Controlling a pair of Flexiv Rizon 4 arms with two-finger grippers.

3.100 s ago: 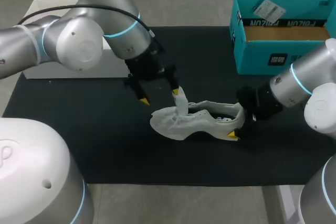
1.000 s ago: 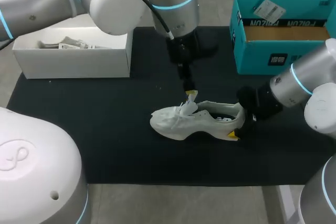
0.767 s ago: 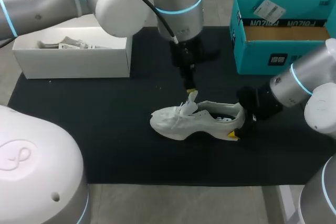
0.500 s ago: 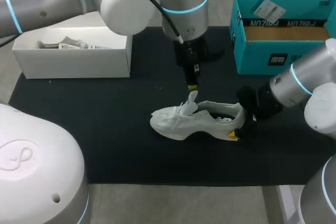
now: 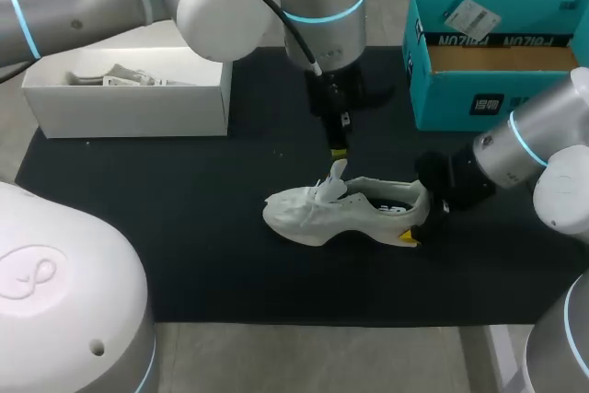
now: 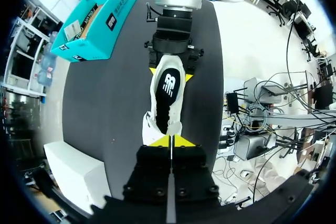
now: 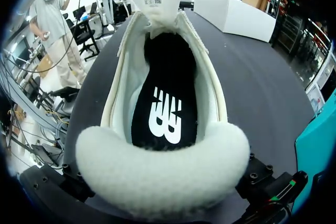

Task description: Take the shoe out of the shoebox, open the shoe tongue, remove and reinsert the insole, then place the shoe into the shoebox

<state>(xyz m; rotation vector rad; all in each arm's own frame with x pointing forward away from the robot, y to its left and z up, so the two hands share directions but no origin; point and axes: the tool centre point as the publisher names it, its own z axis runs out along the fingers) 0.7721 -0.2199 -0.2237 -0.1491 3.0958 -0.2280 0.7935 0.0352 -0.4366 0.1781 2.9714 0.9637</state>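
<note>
Shoebox (image 5: 497, 89) in teal is standing open at the far right of the black mat (image 5: 184, 246), well apart from the white shoe (image 5: 313, 213), which is resting on its sole near the middle. My right gripper (image 6: 169, 73) is clamping the shoe's heel from both sides, while my left gripper (image 5: 338, 146) — fingers pressed together, holding nothing — is hovering just above the raised tongue (image 5: 337, 172). Black insole (image 7: 165, 98) is lying inside the shoe.
</note>
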